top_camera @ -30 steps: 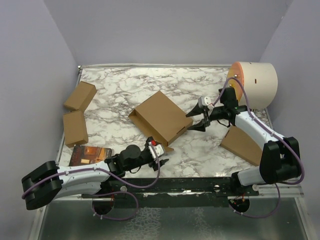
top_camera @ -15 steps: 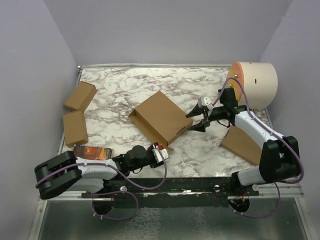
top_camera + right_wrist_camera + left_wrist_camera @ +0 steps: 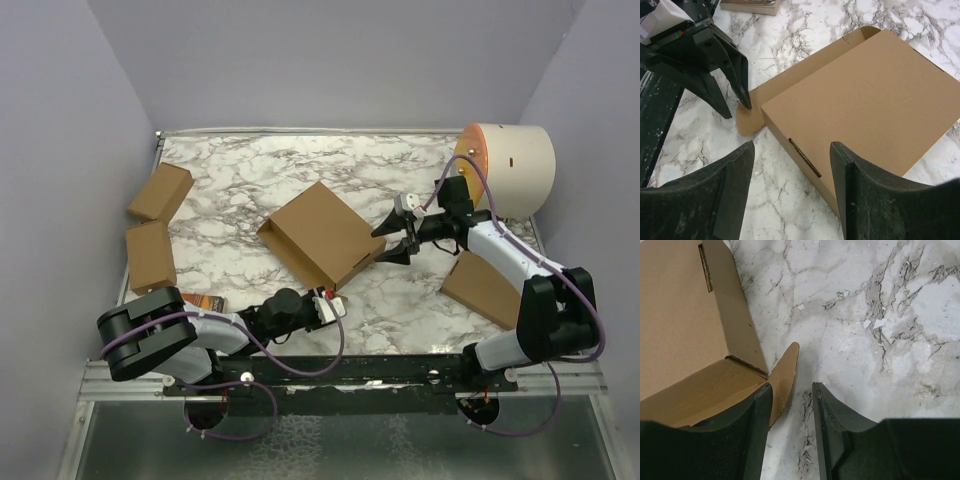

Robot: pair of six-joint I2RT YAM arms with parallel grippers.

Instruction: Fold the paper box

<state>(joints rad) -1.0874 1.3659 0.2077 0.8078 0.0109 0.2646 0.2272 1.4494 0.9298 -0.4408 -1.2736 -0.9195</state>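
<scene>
The paper box (image 3: 325, 235) lies mid-table, a brown cardboard mailer with its lid down and a rounded tab (image 3: 786, 371) sticking out flat at its near corner. My left gripper (image 3: 333, 296) is low at that corner, open. In the left wrist view its jaws (image 3: 791, 386) stand a narrow gap apart; the tab's edge lies by the left finger and nothing is clamped. My right gripper (image 3: 382, 246) hovers open at the box's right side. Its fingers (image 3: 790, 150) straddle the side wall with the slot (image 3: 805, 157) without touching it.
Two small brown boxes (image 3: 160, 192) (image 3: 150, 255) lie at the left edge and a third (image 3: 485, 290) under the right arm. A cream cylinder with an orange end (image 3: 510, 170) stands at the back right. A dark printed flat pack (image 3: 205, 300) sits behind the left arm.
The left arm's elbow has swung in toward the middle and its jaws have narrowed beside the tab. The right arm and the box have not moved.
</scene>
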